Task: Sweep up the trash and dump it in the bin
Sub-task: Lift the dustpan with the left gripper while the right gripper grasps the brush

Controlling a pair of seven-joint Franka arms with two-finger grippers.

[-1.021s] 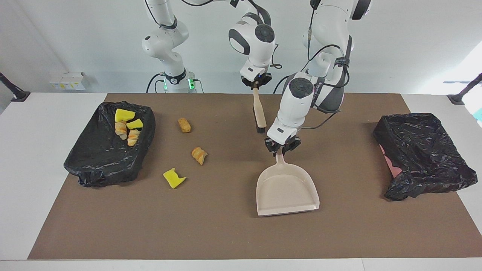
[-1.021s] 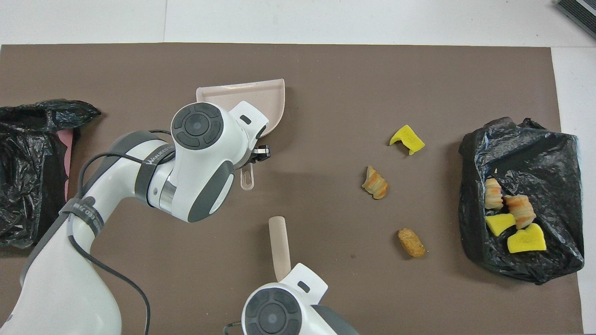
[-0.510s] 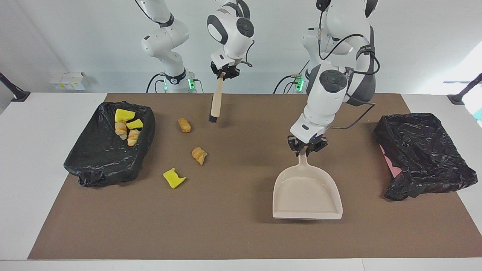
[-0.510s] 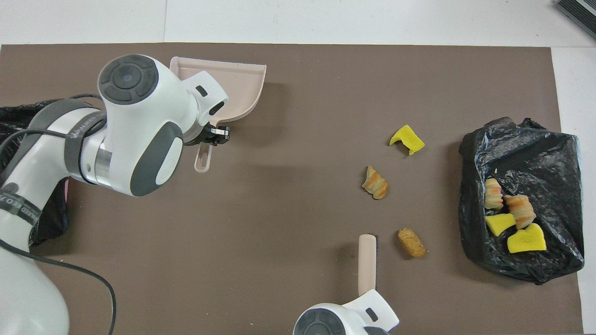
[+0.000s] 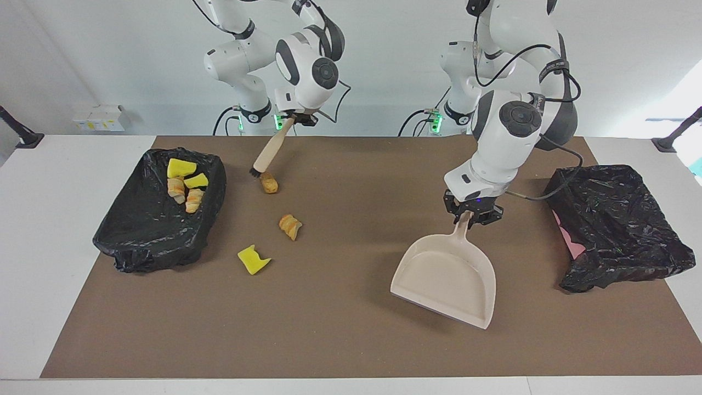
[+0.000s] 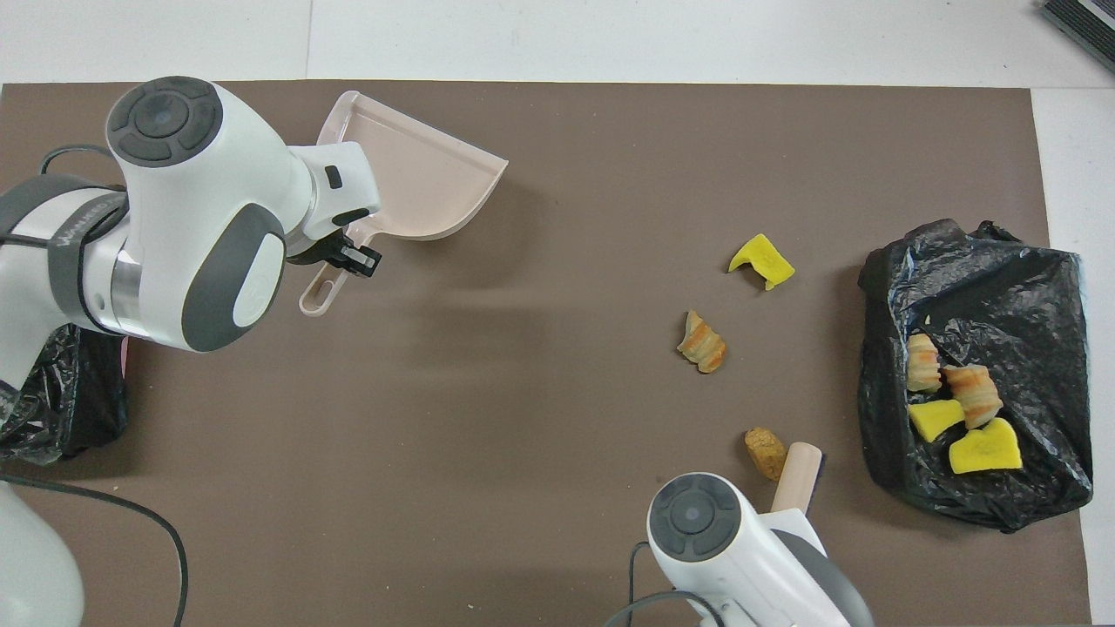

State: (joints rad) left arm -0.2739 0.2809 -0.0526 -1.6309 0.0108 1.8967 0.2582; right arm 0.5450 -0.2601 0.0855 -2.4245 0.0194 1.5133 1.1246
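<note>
My right gripper [image 5: 296, 117] is shut on the top of the beige-handled brush [image 5: 271, 149]. The brush slants down, and its black bristles sit right beside a brown lump of trash [image 5: 269, 182] [image 6: 764, 453]. A bread-like lump [image 5: 290, 226] [image 6: 701, 342] and a yellow sponge chunk [image 5: 253, 259] [image 6: 760, 261] lie loose on the mat. Several more scraps [image 5: 184, 184] [image 6: 958, 409] lie in the black-lined bin [image 5: 148, 230] [image 6: 984, 279] at the right arm's end. My left gripper [image 5: 471, 215] [image 6: 344, 257] is shut on the handle of the beige dustpan [image 5: 447, 280] [image 6: 418, 178]. The pan is tilted and casts a shadow on the mat.
A second black-lined bin [image 5: 620, 219] [image 6: 52, 409], pink under the bag, stands at the left arm's end, partly covered by the left arm in the overhead view. A brown mat [image 5: 340, 329] covers the table. A small white box [image 5: 98, 117] sits by the wall.
The right gripper has carried the brush toward the right arm's end, up to the brown lump. The left gripper has carried the dustpan toward the left arm's end and turned it askew.
</note>
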